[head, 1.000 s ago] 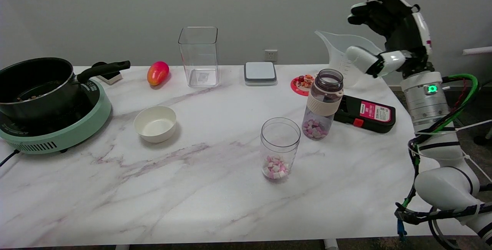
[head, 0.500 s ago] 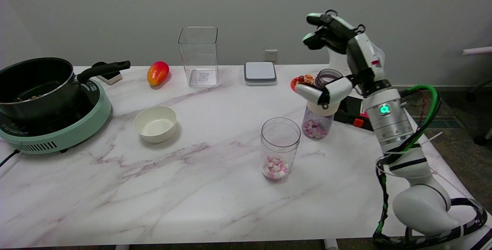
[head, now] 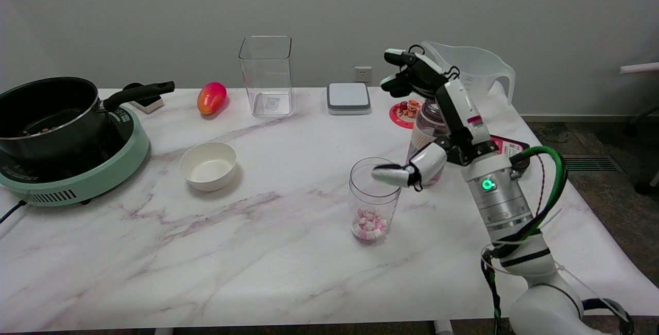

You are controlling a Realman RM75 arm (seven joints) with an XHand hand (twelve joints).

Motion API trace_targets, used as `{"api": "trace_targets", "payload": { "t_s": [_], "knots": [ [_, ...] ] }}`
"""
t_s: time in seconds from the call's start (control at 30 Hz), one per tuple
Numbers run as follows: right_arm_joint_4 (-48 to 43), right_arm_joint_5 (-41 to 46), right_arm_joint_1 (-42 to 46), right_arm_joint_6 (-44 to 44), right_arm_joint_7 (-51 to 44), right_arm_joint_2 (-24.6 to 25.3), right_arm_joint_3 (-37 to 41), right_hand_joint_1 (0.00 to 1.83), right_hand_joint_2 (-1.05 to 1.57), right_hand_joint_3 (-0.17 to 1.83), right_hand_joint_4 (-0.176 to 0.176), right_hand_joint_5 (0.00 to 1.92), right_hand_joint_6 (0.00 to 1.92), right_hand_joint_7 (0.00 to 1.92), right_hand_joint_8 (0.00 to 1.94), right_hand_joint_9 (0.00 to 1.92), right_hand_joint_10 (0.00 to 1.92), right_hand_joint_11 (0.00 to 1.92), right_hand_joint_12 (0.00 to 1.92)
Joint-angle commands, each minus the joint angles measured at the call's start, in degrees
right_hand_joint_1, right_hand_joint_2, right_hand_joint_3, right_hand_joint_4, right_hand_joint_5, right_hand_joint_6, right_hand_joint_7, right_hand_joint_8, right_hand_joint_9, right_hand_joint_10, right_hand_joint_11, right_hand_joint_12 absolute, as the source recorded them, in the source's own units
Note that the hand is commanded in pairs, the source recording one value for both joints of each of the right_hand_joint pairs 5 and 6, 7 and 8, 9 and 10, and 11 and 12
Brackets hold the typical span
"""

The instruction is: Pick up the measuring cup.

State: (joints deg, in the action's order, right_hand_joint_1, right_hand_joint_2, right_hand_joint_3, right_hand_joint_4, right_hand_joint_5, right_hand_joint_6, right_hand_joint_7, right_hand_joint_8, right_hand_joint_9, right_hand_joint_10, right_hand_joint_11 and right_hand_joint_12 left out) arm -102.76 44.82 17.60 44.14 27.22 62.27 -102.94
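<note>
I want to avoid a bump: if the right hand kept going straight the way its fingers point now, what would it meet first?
The right hand is open, fingers pointing up and left across the table. On that line the first thing looks like the wall behind the table, though depth is unclear. The measuring cup lies to the right, off this line.

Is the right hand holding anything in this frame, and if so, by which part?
Nothing is held. The right hand hangs in the air with fingers spread, and the measuring cup stands untouched behind it at the table's far right.
</note>
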Motion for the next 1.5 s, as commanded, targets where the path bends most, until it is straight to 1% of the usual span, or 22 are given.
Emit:
{"api": "trace_targets", "payload": {
  "t_s": [0.03, 0.1, 0.2, 0.3, 0.37, 0.43, 0.63, 0.8, 0.97, 1.23, 1.5],
  "knots": [
    [-0.8, 6.3, 7.2, 11.0, 0.8, 2.9, -6.4, 1.21, -0.45, 0.91, 0.000, 0.40, 0.40, 0.69, 0.69, 0.65, 0.65, 0.68, 0.68],
    [-0.5, 7.3, 7.5, 11.1, 3.7, 2.9, -6.6, 1.18, -0.52, 0.84, 0.000, 0.40, 0.40, 0.63, 0.63, 0.66, 0.66, 0.69, 0.69],
    [0.6, 7.3, 7.5, 11.2, 6.6, 2.5, -6.6, 1.14, -0.60, 0.65, 0.000, 0.36, 0.36, 0.64, 0.64, 0.67, 0.67, 0.70, 0.70],
    [2.6, 7.4, 6.7, 11.8, 9.4, 2.1, -6.4, 1.12, -0.62, 0.62, 0.000, 0.36, 0.36, 0.64, 0.64, 0.67, 0.67, 0.70, 0.70],
    [3.8, 7.6, 6.1, 12.1, 10.9, 1.7, -6.3, 1.09, -0.58, 0.49, 0.000, 0.35, 0.35, 0.64, 0.64, 0.67, 0.67, 0.70, 0.70],
    [4.9, 7.7, 5.5, 12.3, 11.8, 1.4, -6.3, 1.08, -0.58, 0.50, 0.000, 0.35, 0.35, 0.64, 0.64, 0.67, 0.67, 0.71, 0.71],
    [8.4, 7.4, 3.5, 11.7, 12.0, 0.5, -6.6, 1.09, -0.56, 0.43, 0.000, 0.34, 0.34, 0.64, 0.64, 0.67, 0.67, 0.72, 0.72],
    [12.4, 7.1, 1.1, 11.2, 12.5, 0.0, -7.8, 1.11, -0.55, 0.57, 0.000, 0.33, 0.33, 0.63, 0.63, 0.67, 0.67, 0.72, 0.72],
    [15.4, 7.1, -0.8, 11.7, 15.1, 0.6, -8.3, 1.11, -0.55, 0.59, 0.000, 0.33, 0.33, 0.63, 0.63, 0.66, 0.66, 0.71, 0.71],
    [18.8, 7.0, -2.4, 12.6, 15.6, 1.0, -9.3, 1.11, -0.56, 0.63, 0.000, 0.34, 0.34, 0.63, 0.63, 0.65, 0.65, 0.70, 0.70],
    [23.1, 4.3, -3.2, 14.5, 20.5, 3.1, -9.4, 1.10, -0.53, 0.61, 0.000, 0.34, 0.34, 0.64, 0.64, 0.64, 0.64, 0.69, 0.69]
  ]
}}
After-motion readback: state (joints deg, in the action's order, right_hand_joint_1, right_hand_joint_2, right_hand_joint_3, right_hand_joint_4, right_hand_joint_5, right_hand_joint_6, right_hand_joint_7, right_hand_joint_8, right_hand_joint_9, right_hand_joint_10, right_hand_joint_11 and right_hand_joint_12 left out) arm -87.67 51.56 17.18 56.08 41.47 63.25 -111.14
